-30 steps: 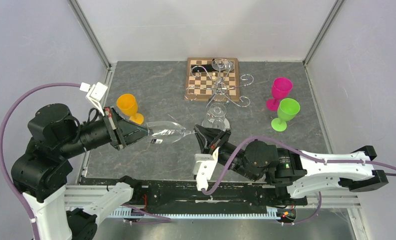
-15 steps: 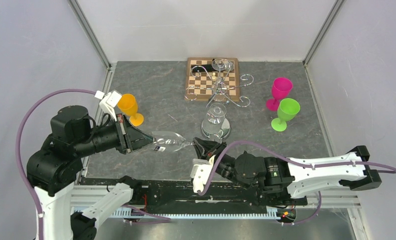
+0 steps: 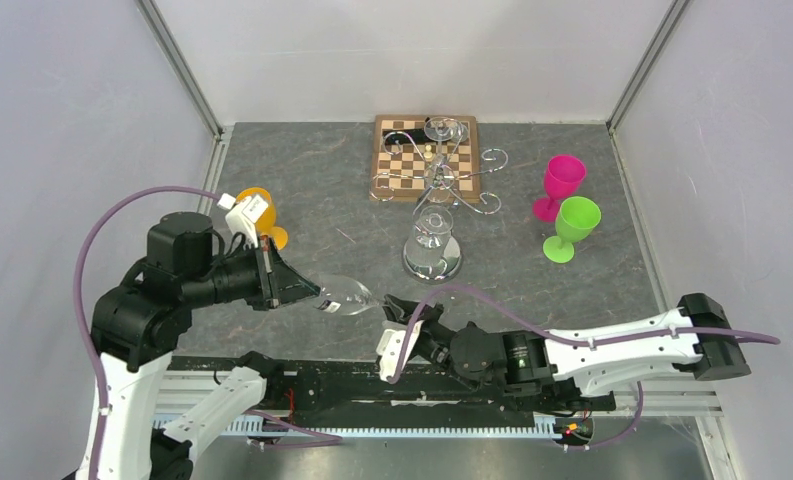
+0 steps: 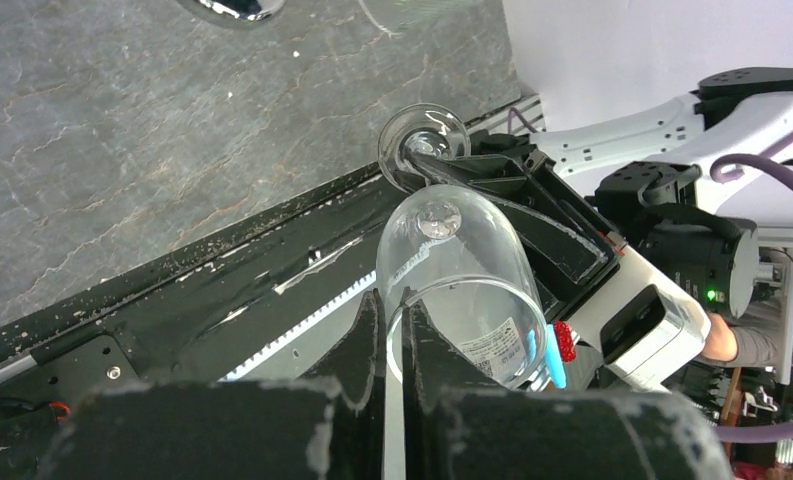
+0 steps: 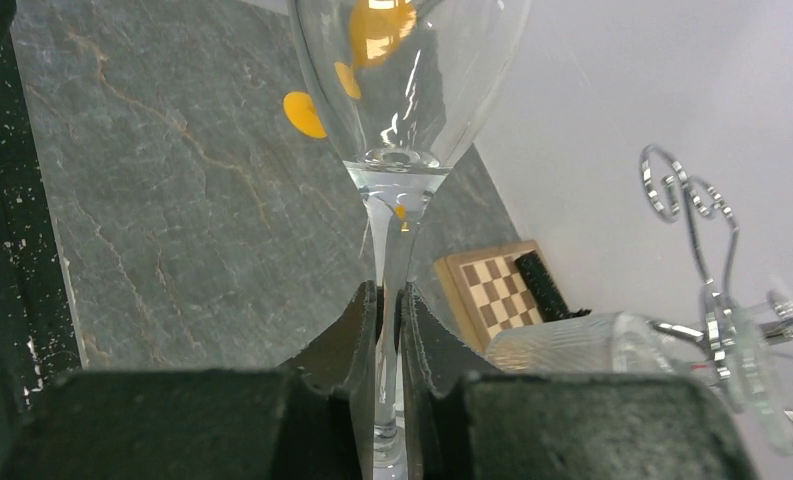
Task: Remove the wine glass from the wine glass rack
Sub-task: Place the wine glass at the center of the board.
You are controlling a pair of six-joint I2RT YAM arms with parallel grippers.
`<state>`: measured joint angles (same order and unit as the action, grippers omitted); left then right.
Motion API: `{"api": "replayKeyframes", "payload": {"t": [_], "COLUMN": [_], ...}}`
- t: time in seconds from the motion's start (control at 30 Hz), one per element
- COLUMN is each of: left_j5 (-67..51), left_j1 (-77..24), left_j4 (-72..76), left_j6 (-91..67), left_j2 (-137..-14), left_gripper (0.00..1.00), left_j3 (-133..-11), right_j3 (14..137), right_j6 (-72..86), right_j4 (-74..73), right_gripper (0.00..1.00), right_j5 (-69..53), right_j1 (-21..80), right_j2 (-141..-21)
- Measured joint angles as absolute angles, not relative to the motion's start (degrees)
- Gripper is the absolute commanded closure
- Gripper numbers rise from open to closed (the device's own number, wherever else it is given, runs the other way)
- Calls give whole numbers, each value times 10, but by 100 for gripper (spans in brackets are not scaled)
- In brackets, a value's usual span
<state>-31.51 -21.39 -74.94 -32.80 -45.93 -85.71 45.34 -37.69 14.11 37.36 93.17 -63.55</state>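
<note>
At opposite ends of wine glass (image 3: 348, 295), left pincer (image 3: 314, 292), right pincer (image 3: 392, 305).

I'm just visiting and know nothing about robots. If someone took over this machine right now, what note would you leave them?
Left gripper: shut on the rim of the clear wine glass.
Right gripper: shut on its stem.
Glass: on its side in the air between both arms, near the front edge of the table, apart from the shiny silver wire rack.
Done: glass off the rack.
Left: probably one gripper releases and the glass gets set down.
</note>
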Motion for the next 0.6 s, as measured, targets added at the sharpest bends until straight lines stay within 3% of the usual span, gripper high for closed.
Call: {"api": "replayKeyframes", "payload": {"t": [0.27, 0.6], "left_j5": [-310, -316], "left_j1": [-214, -216], "left_j4": [-718, -659], "left_j6": [-328, -328], "left_j2": [-453, -443], "left_gripper": [98, 98], "left_j3": [-771, -708], "right_j3": [390, 362], "right_j6": [-338, -330], "right_j4": [203, 215], "right_gripper": [86, 73], "right_j5": [397, 403], "right_j1": [932, 932], "right_j2": [-656, -666]}}
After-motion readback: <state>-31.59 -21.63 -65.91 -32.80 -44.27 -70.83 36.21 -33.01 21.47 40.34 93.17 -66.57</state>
